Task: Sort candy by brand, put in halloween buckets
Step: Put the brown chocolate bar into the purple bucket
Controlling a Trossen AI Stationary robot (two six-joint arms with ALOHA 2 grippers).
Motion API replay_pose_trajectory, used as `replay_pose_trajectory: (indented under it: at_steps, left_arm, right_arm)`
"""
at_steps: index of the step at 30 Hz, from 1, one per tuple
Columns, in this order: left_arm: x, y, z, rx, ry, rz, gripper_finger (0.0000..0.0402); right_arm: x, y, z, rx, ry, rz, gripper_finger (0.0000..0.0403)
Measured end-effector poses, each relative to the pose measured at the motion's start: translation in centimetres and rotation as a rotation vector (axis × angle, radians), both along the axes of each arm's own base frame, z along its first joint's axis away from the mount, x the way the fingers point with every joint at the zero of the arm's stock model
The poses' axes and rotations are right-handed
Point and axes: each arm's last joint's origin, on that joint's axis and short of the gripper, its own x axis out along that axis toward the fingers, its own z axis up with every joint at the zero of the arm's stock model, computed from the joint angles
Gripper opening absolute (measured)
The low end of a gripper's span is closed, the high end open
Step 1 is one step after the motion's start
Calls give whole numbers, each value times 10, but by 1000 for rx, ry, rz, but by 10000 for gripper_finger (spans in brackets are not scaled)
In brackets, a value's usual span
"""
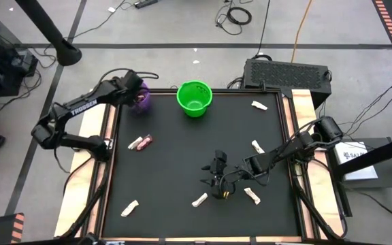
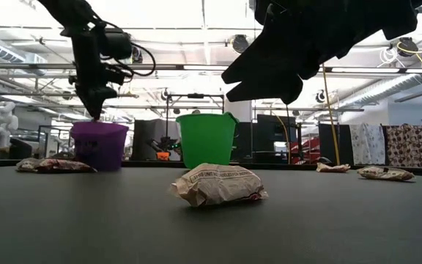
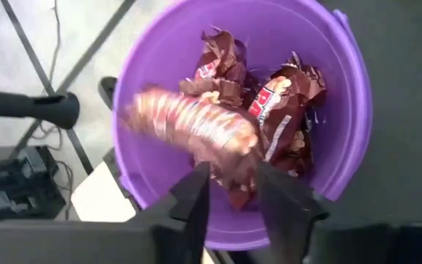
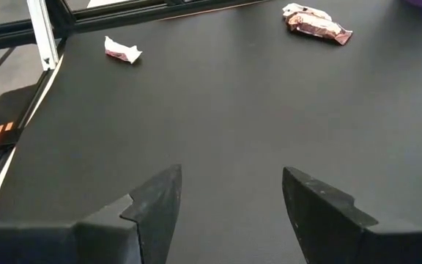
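My left tool [image 3: 229,192] hangs over the purple bucket [image 1: 141,101] at the table's far left, fingers parted around a blurred pink-red candy [image 3: 189,125], while my right tool [image 4: 229,202] hovers open mid-table.

Left arm folded at the elbow, reaching to the far left of the desk, wrist pointing down; left claw [image 3: 229,194] fingers slightly parted. Right arm stretched in from the right edge toward the near-centre, held low; right claw [image 4: 229,202] fingers spread wide, nothing between them.
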Motion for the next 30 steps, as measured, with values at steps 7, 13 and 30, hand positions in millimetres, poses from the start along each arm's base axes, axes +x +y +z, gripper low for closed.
replay_pose_trajectory:
  at_steps: [7, 13, 30]
  left_arm:
    - [-6, -15, 17, -18, 10, -37, 177]
    - [-4, -49, 28, -175, -153, -205, 180]
    - [45, -138, -55, -426, 9, -503, 180]
  right_arm:
    - [0, 0, 0, 2, 0, -1, 228]
    - [0, 0, 1, 4, -7, -1, 228]
    - [1, 0, 2, 6, -22, 0, 228]
